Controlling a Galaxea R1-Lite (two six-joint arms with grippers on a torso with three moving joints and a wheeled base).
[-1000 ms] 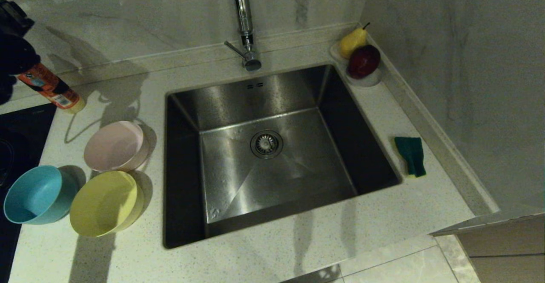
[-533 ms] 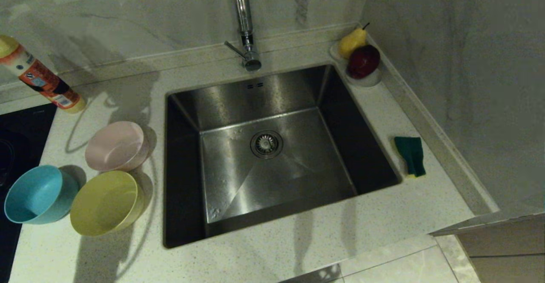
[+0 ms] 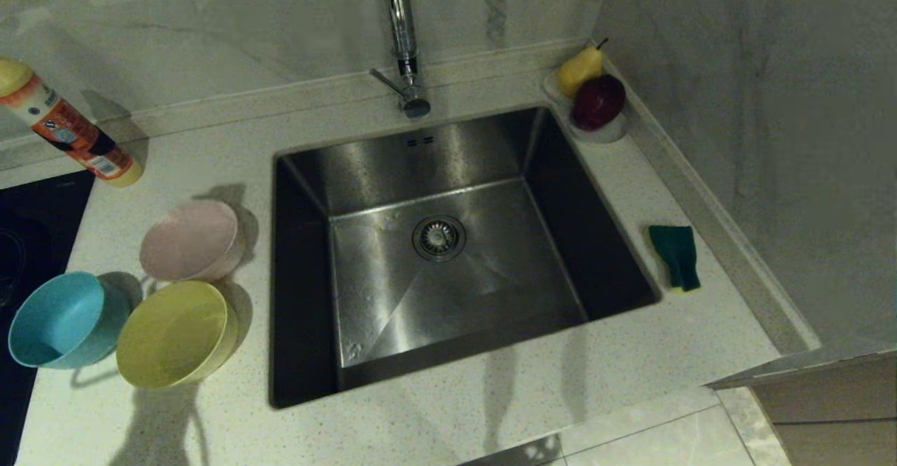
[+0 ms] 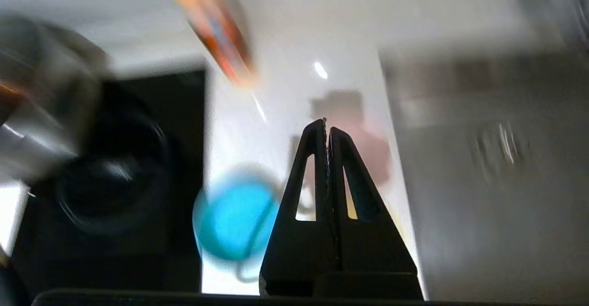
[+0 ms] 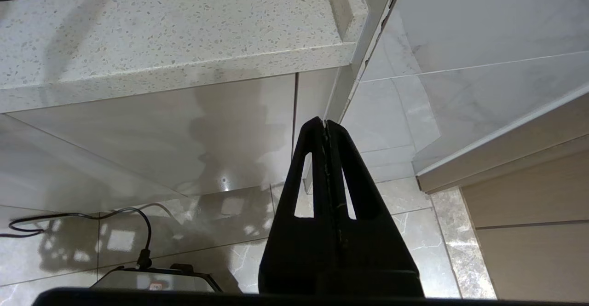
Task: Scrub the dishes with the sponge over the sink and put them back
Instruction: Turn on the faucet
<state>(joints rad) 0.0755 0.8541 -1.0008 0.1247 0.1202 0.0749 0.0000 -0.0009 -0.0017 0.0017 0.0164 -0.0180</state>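
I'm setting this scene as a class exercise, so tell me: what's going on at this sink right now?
Nothing is being handled. The pink bowl, teal bowl and yellow bowl sit together on the counter left of the empty sink; the sponge lies on its right. The left gripper is shut and empty above the bowls. The right gripper hangs shut higher than the counter top, out past its front edge.

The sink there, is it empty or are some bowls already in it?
Empty. The sink shows only bare steel around its drain; the pink bowl, teal bowl and yellow bowl sit on the counter beside it.
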